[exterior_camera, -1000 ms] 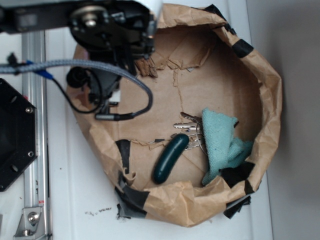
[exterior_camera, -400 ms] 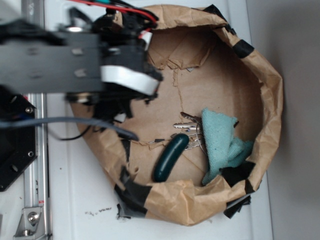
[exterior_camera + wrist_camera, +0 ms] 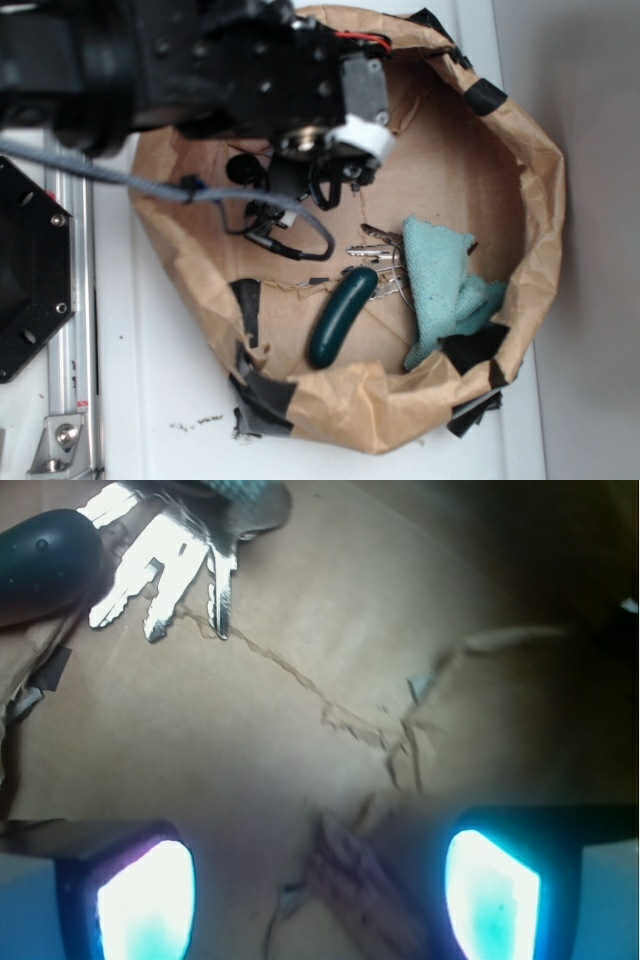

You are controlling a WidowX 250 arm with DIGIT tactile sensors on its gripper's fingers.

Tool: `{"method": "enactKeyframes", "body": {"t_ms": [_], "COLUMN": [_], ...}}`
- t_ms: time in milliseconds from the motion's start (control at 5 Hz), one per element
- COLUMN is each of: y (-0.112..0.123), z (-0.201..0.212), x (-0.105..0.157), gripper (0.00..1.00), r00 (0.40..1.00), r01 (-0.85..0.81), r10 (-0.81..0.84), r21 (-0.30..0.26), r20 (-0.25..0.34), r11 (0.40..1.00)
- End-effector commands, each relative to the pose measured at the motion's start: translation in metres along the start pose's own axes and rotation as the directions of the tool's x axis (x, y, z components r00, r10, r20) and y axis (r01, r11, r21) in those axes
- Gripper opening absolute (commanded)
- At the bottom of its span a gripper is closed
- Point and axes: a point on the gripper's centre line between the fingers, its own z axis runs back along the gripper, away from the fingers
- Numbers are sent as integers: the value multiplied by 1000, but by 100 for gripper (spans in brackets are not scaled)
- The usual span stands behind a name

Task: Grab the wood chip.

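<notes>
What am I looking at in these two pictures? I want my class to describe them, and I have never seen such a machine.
It is a black robot arm reaching into a crumpled brown paper bag patched with black tape. One picture looks down from above; the other comes from a camera on the arm's wrist. In the wrist picture, the hand is open, its two glowing fingertips either side of a small rough brown wood chip, not yet gripping it. Also in the bag: a dark green oblong object, a bunch of silver keys and a crumpled teal cloth. Nothing is held.
</notes>
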Motion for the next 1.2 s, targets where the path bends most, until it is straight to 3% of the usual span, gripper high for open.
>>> {"method": "enactKeyframes", "body": {"t_ms": [0, 400, 600, 1000], "y": [11, 23, 27, 24], "z": [11, 14, -11, -38], "x": [1, -22, -20, 0], "gripper": [100, 100, 100, 100], "r00": [999, 997, 999, 1000], "r01": [11, -8, -6, -5], "r10": [-12, 6, 5, 5], "r21": [25, 24, 27, 44], "r20": [47, 78, 32, -3], "r11": [1000, 1000, 1000, 999]}}
